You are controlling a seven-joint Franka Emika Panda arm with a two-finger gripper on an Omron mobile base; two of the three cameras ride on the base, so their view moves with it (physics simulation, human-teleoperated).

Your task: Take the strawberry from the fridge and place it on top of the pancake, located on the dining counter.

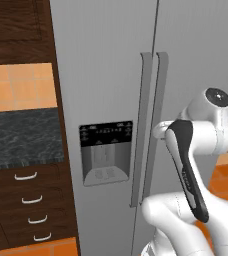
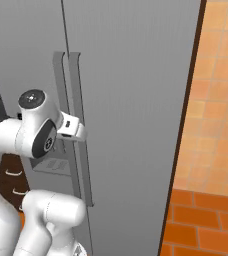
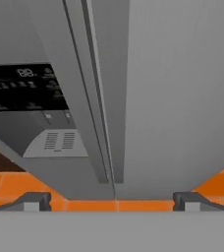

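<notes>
Fridge (image 1: 106, 75) stood shut, both grey doors closed, so the strawberry's spot couldn't be told from these views. Nearest the base, the white arm rose and bent toward the doors. Gripper (image 3: 113, 201) pointed at the door fronts with jaws released wide, nothing between the fingertips (image 3: 33, 201), which showed at the two lower corners of the hand view. Just past them, the two long vertical handles (image 1: 153, 125) ran side by side along the seam between the doors; the hand sat close to them at about mid-height, contact unclear. On the left door, the black dispenser panel (image 1: 106, 134) sat above its grey recess. Further left, a dark wooden cabinet with curved drawer pulls (image 1: 26, 176) under a black countertop (image 1: 21, 135). Orange tiled wall (image 2: 218, 100) right of the fridge.
</notes>
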